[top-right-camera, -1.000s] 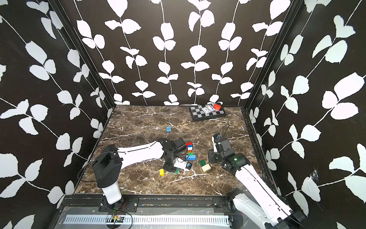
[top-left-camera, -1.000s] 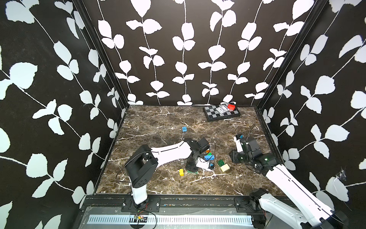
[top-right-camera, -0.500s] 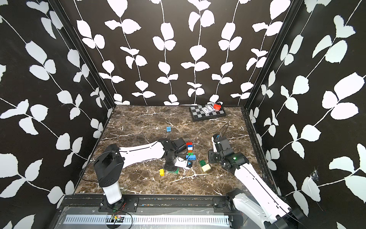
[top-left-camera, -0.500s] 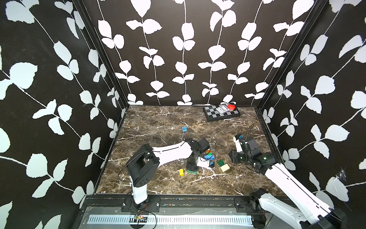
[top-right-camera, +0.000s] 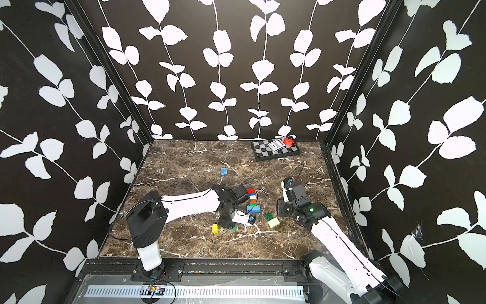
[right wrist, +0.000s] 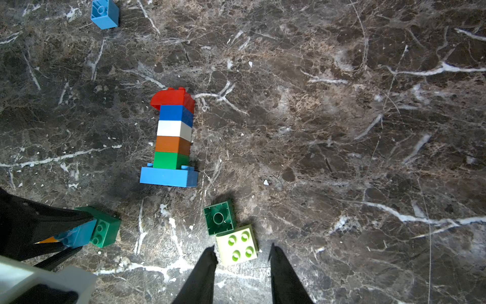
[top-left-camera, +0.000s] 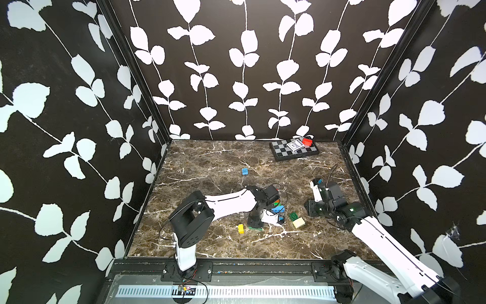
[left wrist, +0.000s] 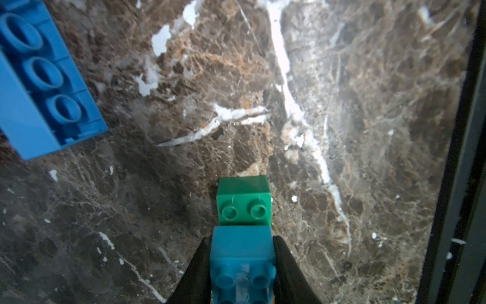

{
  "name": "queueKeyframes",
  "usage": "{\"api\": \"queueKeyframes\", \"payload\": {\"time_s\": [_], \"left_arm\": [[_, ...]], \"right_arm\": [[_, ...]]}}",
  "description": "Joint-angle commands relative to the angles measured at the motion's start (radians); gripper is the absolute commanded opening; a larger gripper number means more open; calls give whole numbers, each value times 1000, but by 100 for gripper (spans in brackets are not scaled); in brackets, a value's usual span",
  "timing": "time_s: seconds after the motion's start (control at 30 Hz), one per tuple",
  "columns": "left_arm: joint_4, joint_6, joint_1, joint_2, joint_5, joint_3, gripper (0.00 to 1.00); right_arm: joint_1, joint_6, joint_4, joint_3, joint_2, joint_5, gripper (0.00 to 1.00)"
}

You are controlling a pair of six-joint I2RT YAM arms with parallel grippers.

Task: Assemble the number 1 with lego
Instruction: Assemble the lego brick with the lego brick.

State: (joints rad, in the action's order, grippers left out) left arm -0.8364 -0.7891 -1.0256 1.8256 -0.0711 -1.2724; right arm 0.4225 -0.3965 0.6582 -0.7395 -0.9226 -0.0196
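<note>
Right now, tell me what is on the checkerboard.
On the checkerboard lie a white patterned box and a red brick, side by side. The squares beneath them are covered.

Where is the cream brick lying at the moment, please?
In both top views the cream brick lies on the marble table right of centre, touching a dark green brick, on the right arm's side of the coloured stack.

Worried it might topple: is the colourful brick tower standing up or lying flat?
Lying flat: the brick tower stretches along the table, its base's hollow underside facing sideways.
</note>
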Motion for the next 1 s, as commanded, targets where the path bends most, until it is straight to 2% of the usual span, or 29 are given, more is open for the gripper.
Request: {"api": "queueKeyframes", "payload": {"time_s": [0.0,0.37,0.77,0.97], "left_arm": [[-15,-8,-5,-10,-4,31,2],[22,0,-7,7,-2,79,1],[81,117,-32,24,14,118,0],[116,74,-31,47,-11,156,0]], "right_arm": [[-5,-11,-22,18,8,-6,35],[-7,-8,-14,21,18,0,35],[-8,-6,-14,18,11,-3,35],[-8,0,-7,8,5,-11,35]]}}
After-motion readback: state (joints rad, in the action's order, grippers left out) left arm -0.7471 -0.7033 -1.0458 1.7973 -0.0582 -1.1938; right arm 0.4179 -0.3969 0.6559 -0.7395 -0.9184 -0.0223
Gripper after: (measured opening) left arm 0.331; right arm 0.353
